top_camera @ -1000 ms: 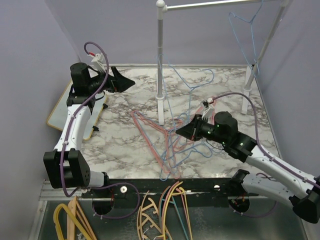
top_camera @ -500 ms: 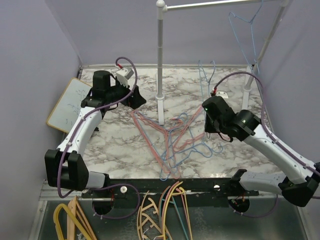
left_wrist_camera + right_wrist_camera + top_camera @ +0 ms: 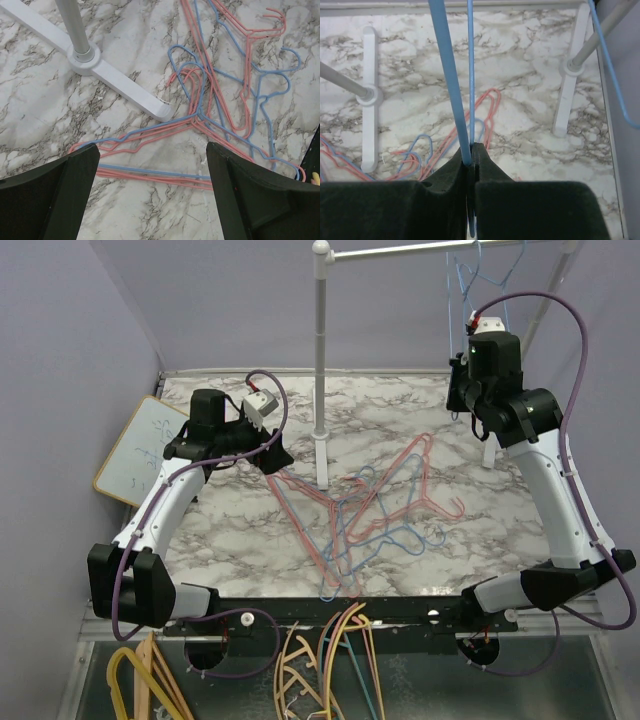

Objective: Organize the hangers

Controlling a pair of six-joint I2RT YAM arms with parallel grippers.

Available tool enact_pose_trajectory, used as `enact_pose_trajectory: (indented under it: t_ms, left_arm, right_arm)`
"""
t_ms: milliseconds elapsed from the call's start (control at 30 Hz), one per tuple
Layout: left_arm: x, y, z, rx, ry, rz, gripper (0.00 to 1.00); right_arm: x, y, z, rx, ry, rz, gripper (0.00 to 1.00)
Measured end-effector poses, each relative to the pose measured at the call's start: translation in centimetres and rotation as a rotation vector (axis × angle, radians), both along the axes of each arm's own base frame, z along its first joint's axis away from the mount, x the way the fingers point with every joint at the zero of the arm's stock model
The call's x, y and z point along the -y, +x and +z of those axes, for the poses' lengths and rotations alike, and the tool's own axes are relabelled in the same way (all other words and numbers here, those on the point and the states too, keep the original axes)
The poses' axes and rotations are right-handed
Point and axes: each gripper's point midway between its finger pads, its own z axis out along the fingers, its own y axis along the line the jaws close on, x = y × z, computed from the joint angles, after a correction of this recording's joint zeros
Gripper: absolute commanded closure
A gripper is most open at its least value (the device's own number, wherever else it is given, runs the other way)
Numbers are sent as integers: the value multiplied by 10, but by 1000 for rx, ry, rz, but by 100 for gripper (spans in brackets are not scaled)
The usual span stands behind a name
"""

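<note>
1. Up high, right gripper (image 3: 471, 150): pinches a light blue wire hanger (image 3: 451, 90) between jaws pressed together, below the white rack's rail (image 3: 420, 250).
2. Left gripper (image 3: 151, 150): hovers with jaws wide apart, gripping nothing, above the pile.
3. Pile of pink and blue wire hangers (image 3: 370, 510): lies tangled on the marble table (image 3: 230, 530), beside the rack's left pole (image 3: 320, 370).
4. Another blue hanger (image 3: 612, 75): hangs near the rail's right end.

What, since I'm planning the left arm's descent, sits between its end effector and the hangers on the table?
Nothing visible. The open left end effector hangs directly above the hangers; the white rack foot lies beside them, not over them.
</note>
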Motion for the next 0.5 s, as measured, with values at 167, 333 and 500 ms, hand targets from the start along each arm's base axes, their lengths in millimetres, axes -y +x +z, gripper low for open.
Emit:
enact_pose_trajectory:
  t_ms: [167, 333, 500]
  left_arm:
    - [1, -2, 0, 56, 42, -36, 9]
    - [0, -7, -8, 87, 112, -68, 9]
    - [-2, -7, -9, 121, 157, -80, 9]
  right_arm:
    - [-3, 33, 29, 52, 24, 51, 99]
    - [-18, 65, 29, 38, 82, 129, 99]
    - [-21, 81, 18, 1, 127, 164, 99]
